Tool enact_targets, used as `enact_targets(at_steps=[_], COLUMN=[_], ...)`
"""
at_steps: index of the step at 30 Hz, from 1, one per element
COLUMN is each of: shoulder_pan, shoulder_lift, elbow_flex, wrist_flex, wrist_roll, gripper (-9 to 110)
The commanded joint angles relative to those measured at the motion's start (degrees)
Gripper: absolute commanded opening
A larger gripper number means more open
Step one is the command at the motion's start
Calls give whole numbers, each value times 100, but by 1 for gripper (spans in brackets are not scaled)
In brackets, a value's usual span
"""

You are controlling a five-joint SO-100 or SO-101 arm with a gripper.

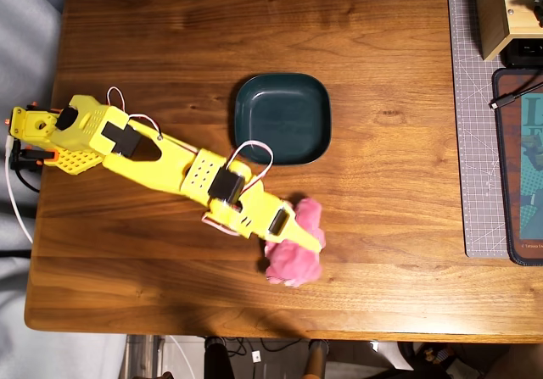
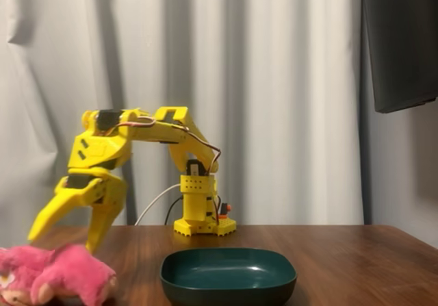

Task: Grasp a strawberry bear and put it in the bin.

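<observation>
The strawberry bear [image 1: 293, 259] is a fluffy bright-pink plush lying near the table's front edge in the overhead view, below and right of the bin. In the fixed view it lies at the bottom left [image 2: 58, 273]. My yellow gripper [image 1: 307, 233] is over the bear and covers its middle from above. In the fixed view the gripper [image 2: 63, 241] is open, its fingertips spread just above the bear and holding nothing. The bin [image 1: 282, 118] is an empty dark teal rounded-square dish, right of the bear in the fixed view [image 2: 229, 276].
A grey cutting mat [image 1: 471, 99] runs along the table's right side, with a light wooden box [image 1: 492, 10] at its top and a dark printed mat [image 1: 522, 167] with a cable beside it. The arm's base [image 1: 38, 133] stands at the left edge.
</observation>
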Motion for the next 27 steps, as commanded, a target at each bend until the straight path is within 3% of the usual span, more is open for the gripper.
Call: enact_targets(at_steps=[1,17,24,27], shoulder_pan=[-97,-220,-176,-123], shoulder_lift=[79,-149,-1028,-2057], elbow_flex=[-334,-606,-1898,-3797], wrist_flex=[-70,211,316,1002], wrist_roll=[53,62,62,62], gripper=[40,39,38,37])
